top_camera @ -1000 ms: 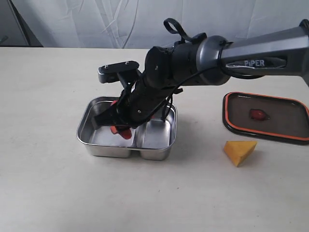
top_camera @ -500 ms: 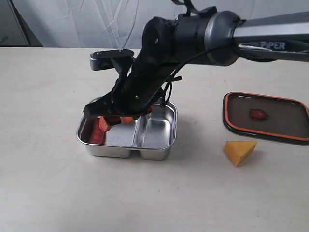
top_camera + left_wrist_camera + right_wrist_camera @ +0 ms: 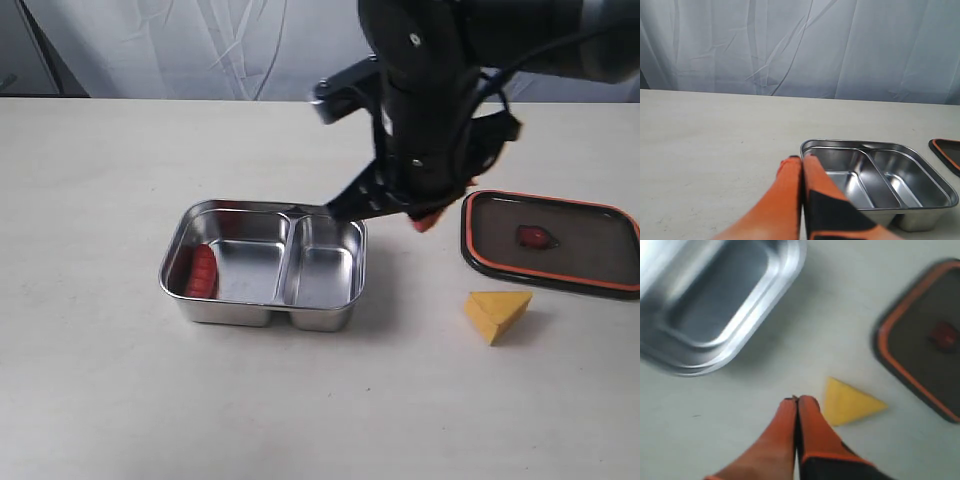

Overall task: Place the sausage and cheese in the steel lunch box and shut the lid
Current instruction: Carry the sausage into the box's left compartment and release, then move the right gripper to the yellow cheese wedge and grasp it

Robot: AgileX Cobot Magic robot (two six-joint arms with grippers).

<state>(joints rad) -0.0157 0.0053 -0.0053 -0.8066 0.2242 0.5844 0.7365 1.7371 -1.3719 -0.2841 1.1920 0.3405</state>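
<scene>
Hovering above the desk (image 3: 100,380) between the steel lunch box (image 3: 262,211) and the lid (image 3: 590,245), the right end effector (image 3: 427,219) has its orange fingers (image 3: 810,420) pressed together with nothing pinched. Its dark arm rises to the far right. The cheese (image 3: 497,313) lies on the desk to the near right of that end effector, just on the near side of the lid and apart from it. The lid lies flat at the right, well apart from the lunch box, with an orange rim and a red tab (image 3: 536,237) at its centre. The sausage (image 3: 203,272) lies in the larger, left compartment, along its left wall. The left end effector (image 3: 801,159) is likewise closed on nothing, with the lunch box just beyond its tips.
</scene>
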